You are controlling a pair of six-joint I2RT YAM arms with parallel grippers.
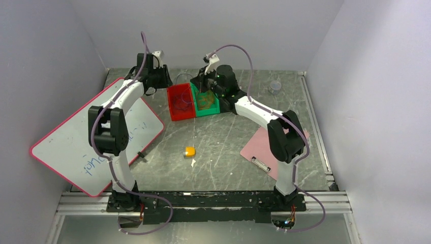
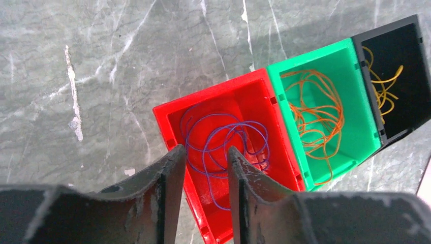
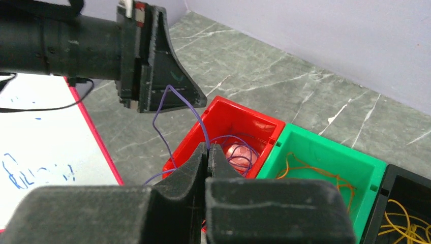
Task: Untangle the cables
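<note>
The right gripper (image 3: 207, 152) is seen closest, its fingers pressed together on a strand of the purple cable (image 3: 197, 118), which is drawn up out of the red bin (image 3: 249, 119); further purple loops are seen coiled inside that bin. The left gripper (image 2: 206, 152) is held by the red bin's far left corner, its fingers spread with nothing between them. The orange cable (image 2: 315, 112) is contained in the green bin (image 2: 310, 56) alongside, and the yellow cable (image 2: 383, 86) in the black bin (image 2: 406, 51) next to it, the three bins being set touching in a row on the grey table (image 2: 101, 76).
</note>
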